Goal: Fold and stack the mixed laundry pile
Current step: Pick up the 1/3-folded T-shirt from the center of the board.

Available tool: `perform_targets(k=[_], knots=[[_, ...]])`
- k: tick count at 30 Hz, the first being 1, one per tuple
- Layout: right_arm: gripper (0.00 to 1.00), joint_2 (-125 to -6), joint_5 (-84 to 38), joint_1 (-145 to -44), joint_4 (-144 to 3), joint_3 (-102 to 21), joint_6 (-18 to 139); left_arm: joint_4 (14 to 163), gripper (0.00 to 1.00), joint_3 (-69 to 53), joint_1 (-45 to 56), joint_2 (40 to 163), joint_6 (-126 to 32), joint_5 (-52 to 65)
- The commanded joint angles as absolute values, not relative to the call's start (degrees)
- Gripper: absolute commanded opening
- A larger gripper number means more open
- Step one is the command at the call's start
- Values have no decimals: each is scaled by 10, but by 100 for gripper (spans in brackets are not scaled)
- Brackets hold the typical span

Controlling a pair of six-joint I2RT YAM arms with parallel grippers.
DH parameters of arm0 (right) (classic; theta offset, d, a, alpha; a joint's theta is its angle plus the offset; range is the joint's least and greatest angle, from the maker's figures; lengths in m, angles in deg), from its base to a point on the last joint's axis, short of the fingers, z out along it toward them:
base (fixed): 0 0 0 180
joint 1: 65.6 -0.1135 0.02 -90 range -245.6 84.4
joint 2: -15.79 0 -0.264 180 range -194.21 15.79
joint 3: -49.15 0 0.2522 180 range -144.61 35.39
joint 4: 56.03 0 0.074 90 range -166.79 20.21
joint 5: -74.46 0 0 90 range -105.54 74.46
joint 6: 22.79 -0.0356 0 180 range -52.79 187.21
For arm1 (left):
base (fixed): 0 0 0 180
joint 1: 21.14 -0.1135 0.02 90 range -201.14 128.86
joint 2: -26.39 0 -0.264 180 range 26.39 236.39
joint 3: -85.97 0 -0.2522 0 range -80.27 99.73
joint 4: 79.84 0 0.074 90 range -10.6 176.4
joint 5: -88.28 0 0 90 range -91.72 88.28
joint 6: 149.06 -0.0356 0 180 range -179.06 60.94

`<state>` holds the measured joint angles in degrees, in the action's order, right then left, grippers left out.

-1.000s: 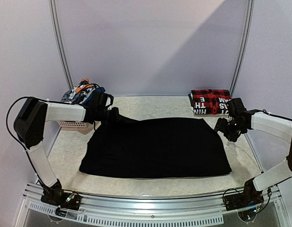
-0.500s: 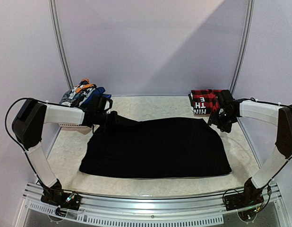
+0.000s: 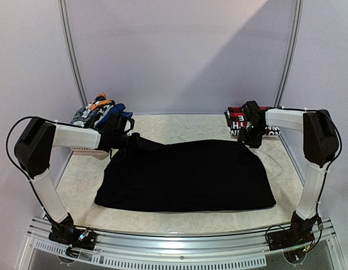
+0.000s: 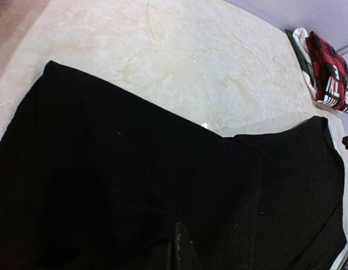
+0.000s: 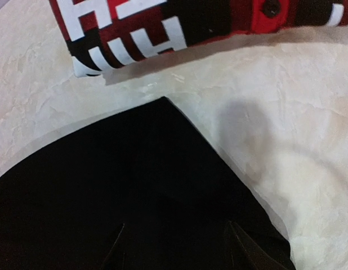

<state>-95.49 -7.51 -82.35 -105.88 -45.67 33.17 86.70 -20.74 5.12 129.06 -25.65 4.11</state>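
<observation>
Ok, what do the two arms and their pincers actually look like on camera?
They match. The left arm and right arm have smooth white link covers between boxy black joint housings, on black bases with exposed wiring. A thin black cable loops beside the left arm. The left pincer and right pincer are black, with slim pointed fingertips. No markings show.

Saw plain lilac walls [image 3: 179, 50], a diagonal shadow [image 3: 230, 73] across the back one. Noted two silver poles [image 3: 71, 56], a cream marbled tabletop [image 3: 185, 126], a metal rail [image 3: 174, 242] in front.
</observation>
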Motion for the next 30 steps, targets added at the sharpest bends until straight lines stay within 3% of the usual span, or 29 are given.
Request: perform_targets(k=[1,9,25,30], knots=[[56,-1019,-45,-839,-1125,-537,358,872,0,-215,58,1277,-269,43],[46,-1104,-29,-840,-1167,-617,370,868,0,-214,58,1282,-277,44],[42,-1153,3,-862,-1201,-690,377,867,0,-215,58,1289,-283,46],[35,-1166,4,-866,-1206,-708,379,868,0,-215,58,1291,-284,47]])
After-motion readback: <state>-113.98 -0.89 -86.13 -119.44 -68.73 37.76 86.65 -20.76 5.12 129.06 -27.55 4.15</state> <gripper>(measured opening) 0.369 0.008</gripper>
